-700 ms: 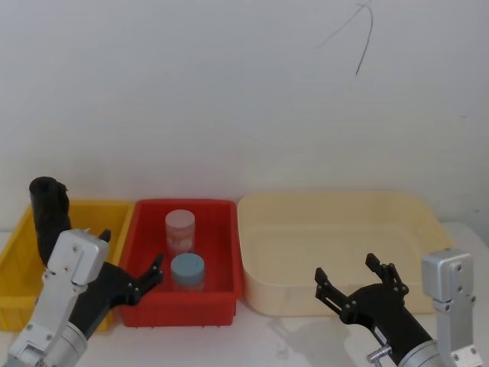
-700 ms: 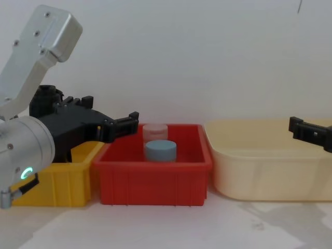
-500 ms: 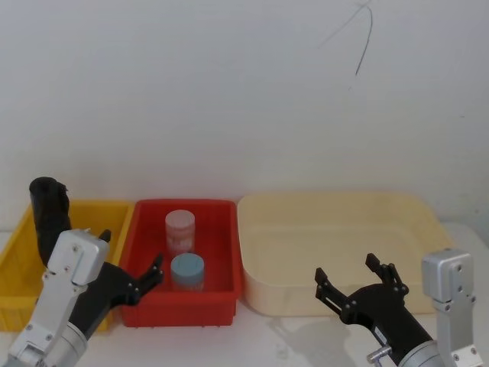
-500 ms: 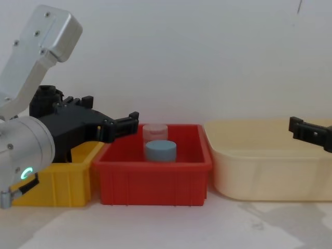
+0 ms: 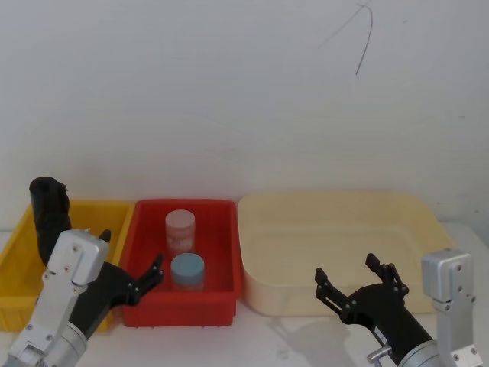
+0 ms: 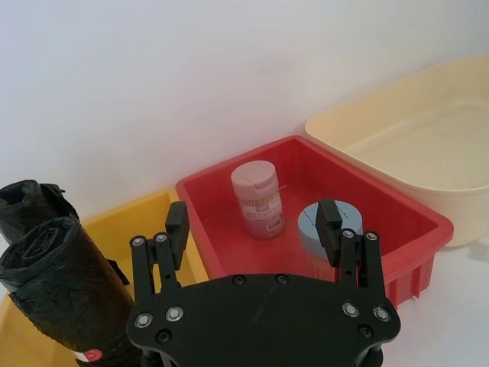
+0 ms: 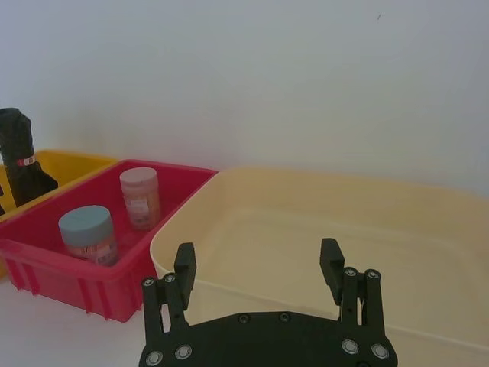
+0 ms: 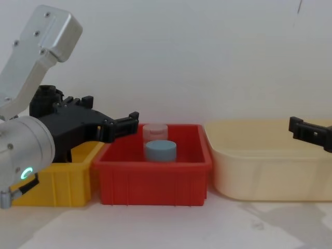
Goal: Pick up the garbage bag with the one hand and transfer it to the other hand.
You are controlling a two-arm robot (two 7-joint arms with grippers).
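White table (image 8: 155, 228), matte, with faint grey patches on its near part in front of the right-hand bin. Three open bins stand directly on it in one row at the far side, by the wall:
- yellow bin (image 8: 67, 184) on the left
- red bin (image 8: 153, 181) in the middle
- larger cream tub (image 8: 264, 174) on the right

Each sits just beside its neighbour, rims close.

Bins: left bin (image 5: 19, 256), middle bin (image 5: 179, 312) and tub (image 5: 336, 229) stand side by side against the wall.
Left bin: garbage bag (image 6: 30, 200) behind, touching a second roll (image 6: 65, 283).
Middle bin: back jar (image 5: 180, 229) behind front jar (image 5: 187, 270).
Left gripper (image 5: 131, 249): before the left and middle bins.
Right gripper (image 5: 345, 267): before the tub.
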